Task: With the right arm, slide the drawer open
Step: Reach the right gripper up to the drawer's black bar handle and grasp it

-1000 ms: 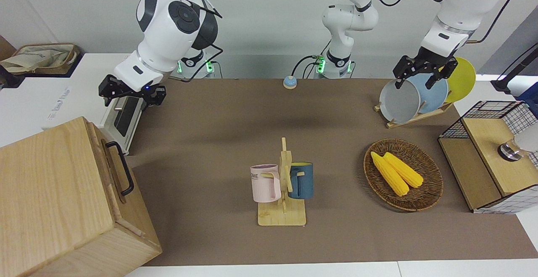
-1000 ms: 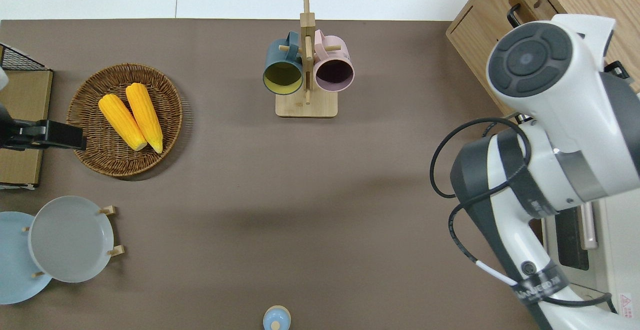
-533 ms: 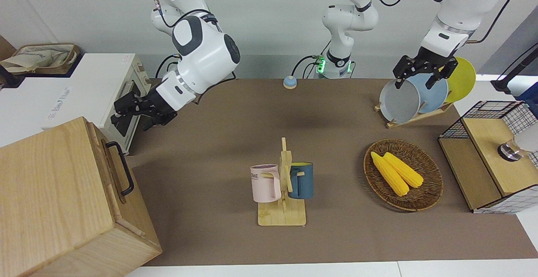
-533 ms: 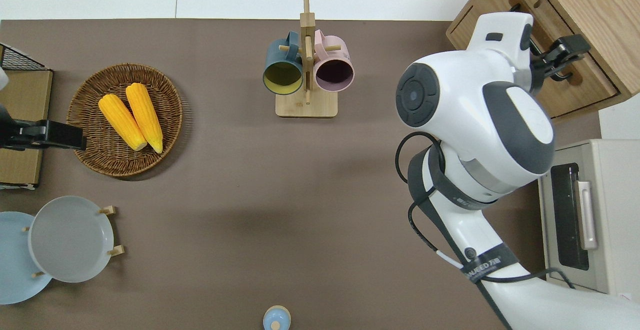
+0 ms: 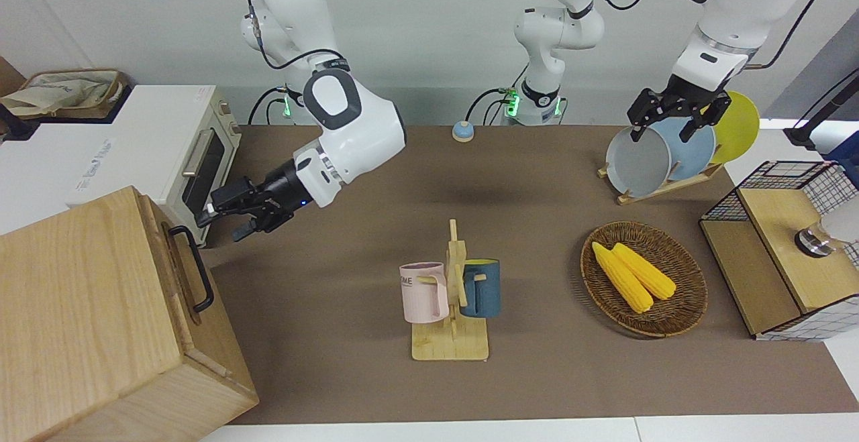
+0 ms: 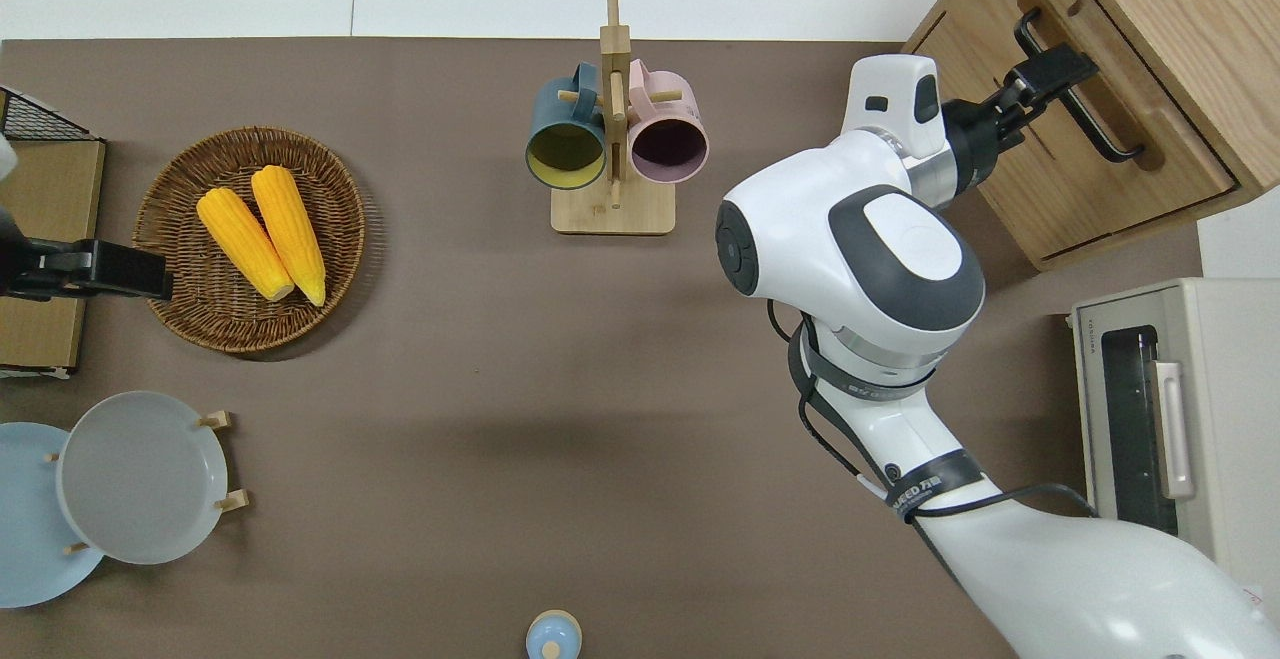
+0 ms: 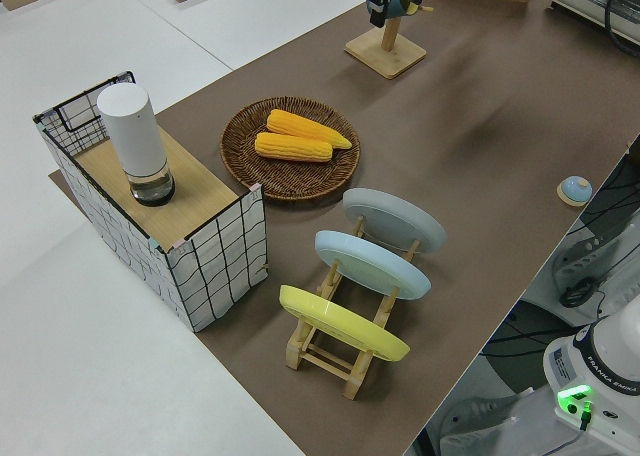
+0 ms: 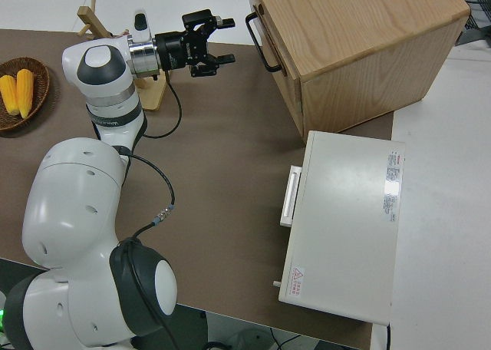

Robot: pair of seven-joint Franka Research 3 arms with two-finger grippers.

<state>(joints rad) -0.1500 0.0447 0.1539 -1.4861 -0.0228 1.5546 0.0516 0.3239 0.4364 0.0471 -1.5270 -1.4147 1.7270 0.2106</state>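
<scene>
Now, from the front, the right gripper (image 5: 228, 217) is in the air with its fingers spread wide, holding nothing, just beside the wooden cabinet (image 5: 87, 321) at the right arm's end of the table; the left arm is parked. From above, it points at the black loop handle (image 6: 1078, 84) on the drawer (image 6: 1075, 154), which looks shut. From the right side, the fingers (image 8: 222, 58) are near the handle but not touching.
</scene>
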